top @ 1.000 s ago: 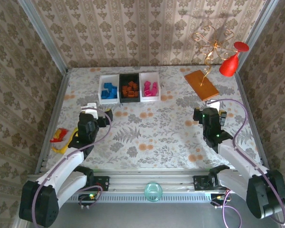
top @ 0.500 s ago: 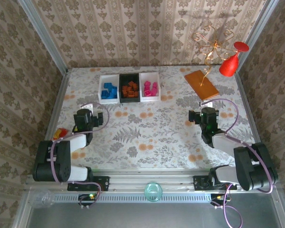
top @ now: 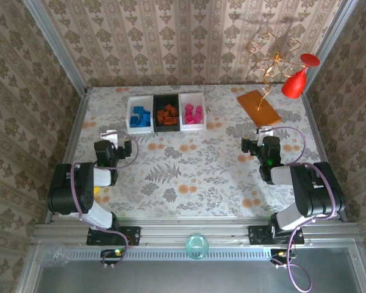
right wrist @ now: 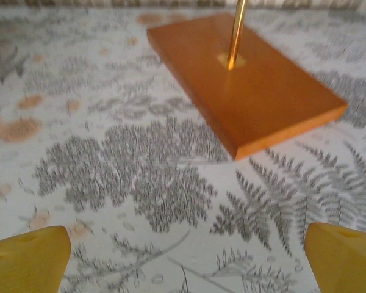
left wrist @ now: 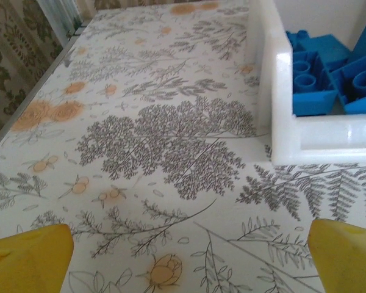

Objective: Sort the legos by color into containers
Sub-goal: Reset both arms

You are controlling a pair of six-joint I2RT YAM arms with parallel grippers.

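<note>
open table (top: 195,171) midway, containers (top: 140,129), board (top: 258,110) beyond

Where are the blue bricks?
In the overhead view, the blue bricks lie in the left white tray, beside the black tray.

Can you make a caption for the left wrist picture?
Open left gripper points toward the white tray of blue legos on the flowery table.

three open trays in a row: the black tray (top: 166,99) holds orange-brown legos (top: 167,114); the left white tray (top: 139,129) beside it holds blue legos (top: 140,115); the right white tray (top: 192,127) holds pink legos (top: 193,113).
</note>
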